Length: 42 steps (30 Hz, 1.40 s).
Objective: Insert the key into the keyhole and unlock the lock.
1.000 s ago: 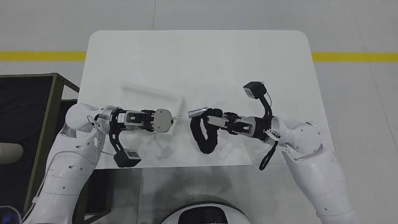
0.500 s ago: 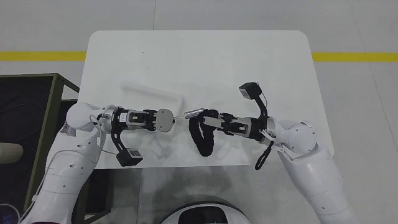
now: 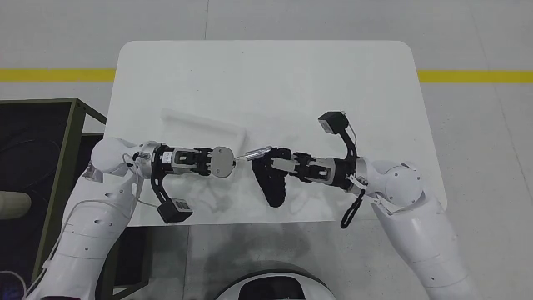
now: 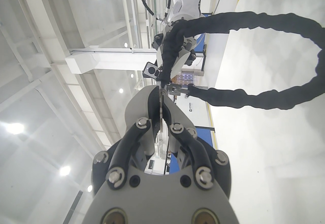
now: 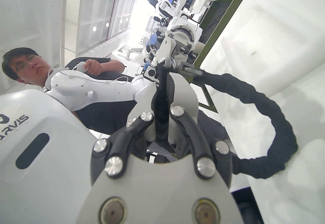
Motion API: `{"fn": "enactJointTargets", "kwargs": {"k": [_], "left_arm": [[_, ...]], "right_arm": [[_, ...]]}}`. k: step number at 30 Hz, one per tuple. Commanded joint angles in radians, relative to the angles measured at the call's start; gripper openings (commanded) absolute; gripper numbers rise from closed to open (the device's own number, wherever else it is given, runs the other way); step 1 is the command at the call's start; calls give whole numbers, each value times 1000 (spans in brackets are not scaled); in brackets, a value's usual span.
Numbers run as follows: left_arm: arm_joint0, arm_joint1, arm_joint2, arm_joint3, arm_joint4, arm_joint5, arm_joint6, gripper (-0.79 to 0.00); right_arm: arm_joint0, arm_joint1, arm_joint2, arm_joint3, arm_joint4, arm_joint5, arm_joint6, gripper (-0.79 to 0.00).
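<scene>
My left gripper [image 3: 225,161] is shut on a thin silver key [image 4: 161,110], held edge-on above the white table [image 3: 333,75]. My right gripper [image 3: 276,162] is shut on the lock [image 3: 271,185], a cable in a black fabric sleeve whose loop [image 5: 269,113] hangs in the air above the tabletop. The two grippers face each other over the table's front middle. The key's tip meets the lock's metal head [image 4: 177,89] just past my left fingertips; whether it sits inside the keyhole I cannot tell.
A long white foam piece [image 3: 204,127] lies on the table just beyond my left gripper. A dark cart [image 3: 37,158] stands off the table's left side. The table's front edge runs close below both arms.
My right gripper has carried the lock leftwards, closing the gap until its metal head reaches the key. My left gripper has stayed nearly in place.
</scene>
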<state>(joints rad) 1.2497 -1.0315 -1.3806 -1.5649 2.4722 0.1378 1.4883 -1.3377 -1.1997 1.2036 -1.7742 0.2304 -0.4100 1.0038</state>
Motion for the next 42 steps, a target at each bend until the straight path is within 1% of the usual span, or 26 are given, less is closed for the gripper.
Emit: {"fn": "enactJointTargets", "kwargs": {"k": [1,7,16,32,42], "left_arm": [[-1,1,2,1,-4,3,-1,-785],[-1,2,5,-2,-21,15,0,-785],[6,6,9,-5,-47,17,19,-785],[15,13,23,-24,-41,20,19,-785],[19,19,32,-32,-30,11,38,-785]], "right_arm": [[0,1,-1,-1,0,1,1,-785],[-1,1,-9,2,20,7,5,-785],[13,1,-20,30,92,14,37,-785],[13,5,-29,14,61,8,45,-785],[25,15,-10,-8,39,-5,102,-785]]}}
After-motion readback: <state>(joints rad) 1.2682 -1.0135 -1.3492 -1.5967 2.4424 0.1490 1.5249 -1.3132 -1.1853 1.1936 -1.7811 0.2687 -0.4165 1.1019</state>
